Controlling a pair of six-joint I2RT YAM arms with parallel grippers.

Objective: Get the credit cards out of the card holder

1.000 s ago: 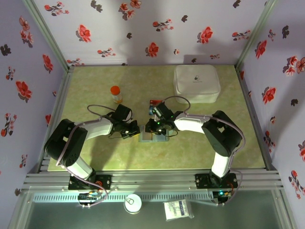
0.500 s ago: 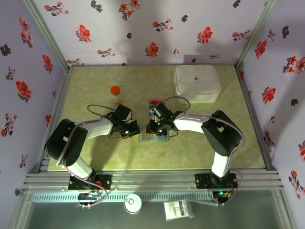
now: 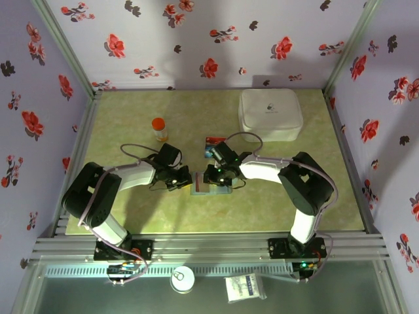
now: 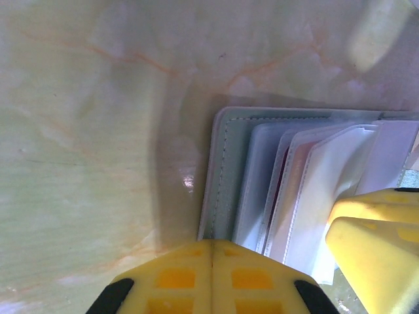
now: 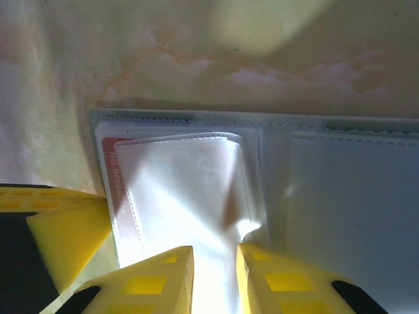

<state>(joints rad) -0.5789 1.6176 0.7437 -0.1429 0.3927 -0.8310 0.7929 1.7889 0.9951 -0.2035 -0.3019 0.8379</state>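
Observation:
The grey-blue card holder lies open on the table between both arms, its clear sleeves fanned out. A red credit card sits under a clear sleeve at the holder's left end. It also shows as a red strip from above. My left gripper is shut, with its tips pressed on the holder's left edge. The jaws of my right gripper stand a narrow gap apart, their tips resting on that buckled sleeve.
A large white rounded case stands at the back right. An orange-capped bottle stands behind the left arm. A small red and dark card lies on the table just behind the right gripper. Flowered walls close in three sides.
A red strip has come into sight at the holder's left end in the top view. The right gripper has shifted slightly. The left gripper has stayed in place.

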